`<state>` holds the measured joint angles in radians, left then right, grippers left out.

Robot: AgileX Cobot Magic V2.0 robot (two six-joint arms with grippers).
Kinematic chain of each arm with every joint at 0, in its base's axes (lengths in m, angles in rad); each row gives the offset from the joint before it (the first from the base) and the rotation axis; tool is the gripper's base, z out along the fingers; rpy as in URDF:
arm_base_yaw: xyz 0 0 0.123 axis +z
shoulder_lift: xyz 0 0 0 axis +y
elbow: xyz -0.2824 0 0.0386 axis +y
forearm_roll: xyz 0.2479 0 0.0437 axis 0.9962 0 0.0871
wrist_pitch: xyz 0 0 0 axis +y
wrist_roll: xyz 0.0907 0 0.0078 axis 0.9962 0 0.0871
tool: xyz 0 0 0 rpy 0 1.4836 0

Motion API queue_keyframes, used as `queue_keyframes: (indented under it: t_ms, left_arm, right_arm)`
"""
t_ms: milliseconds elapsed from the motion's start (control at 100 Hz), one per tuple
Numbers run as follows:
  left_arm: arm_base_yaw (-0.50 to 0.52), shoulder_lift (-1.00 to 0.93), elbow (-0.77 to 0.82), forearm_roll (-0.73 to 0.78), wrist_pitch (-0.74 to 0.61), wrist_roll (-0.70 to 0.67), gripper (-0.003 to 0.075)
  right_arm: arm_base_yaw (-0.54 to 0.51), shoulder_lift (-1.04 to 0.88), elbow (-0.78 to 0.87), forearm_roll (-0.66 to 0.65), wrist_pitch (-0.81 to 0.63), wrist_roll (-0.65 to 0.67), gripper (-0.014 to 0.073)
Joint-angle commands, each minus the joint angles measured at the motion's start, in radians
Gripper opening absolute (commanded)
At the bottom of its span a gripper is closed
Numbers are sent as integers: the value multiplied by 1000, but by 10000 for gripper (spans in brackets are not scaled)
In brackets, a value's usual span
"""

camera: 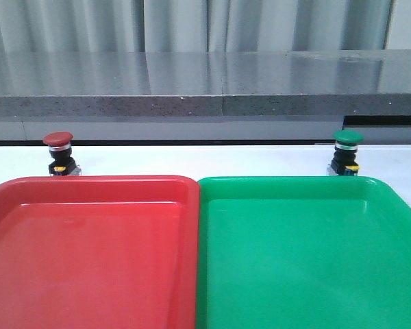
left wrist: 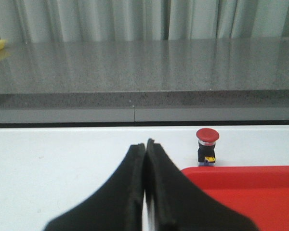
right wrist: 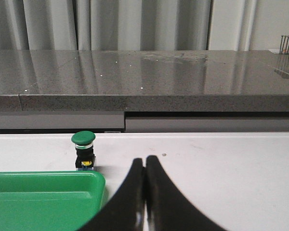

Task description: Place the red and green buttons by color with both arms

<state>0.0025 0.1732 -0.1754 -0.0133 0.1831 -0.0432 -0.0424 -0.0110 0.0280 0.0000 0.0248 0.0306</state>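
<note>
The red button stands upright on the white table just behind the red tray. It also shows in the left wrist view, ahead of my left gripper, which is shut and empty. The green button stands upright behind the green tray. It also shows in the right wrist view, ahead of my right gripper, which is shut and empty. Neither arm shows in the front view.
A grey stone ledge runs across the back of the table, with curtains behind it. The two trays sit side by side and touch at the middle. The red tray's corner and the green tray's corner lie beside the grippers.
</note>
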Motion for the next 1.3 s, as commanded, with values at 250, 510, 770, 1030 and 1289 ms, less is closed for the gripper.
queue_keyframes:
  t_ms: [250, 510, 770, 1030, 1289]
  left_arm:
    - [1, 467, -297, -59, -53, -1, -20]
    - [-53, 697, -484, -58, -34, -1, -7]
    - [-138, 902, -650, -55, 11, -15, 464]
    - [-161, 1100, -839, -70, 158, -95, 599]
    - [-163, 1282, -1019, -136, 300, -95, 564]
  right_arm:
    - [-3, -22, -19, -7, -89, 0, -64]
    - [-3, -22, -19, -7, -89, 0, -64]
    - [-3, -22, -19, -7, -89, 0, -64]
    - [-3, -22, -19, -7, -89, 0, -64]
    - [-3, -22, -19, -7, -89, 0, -64]
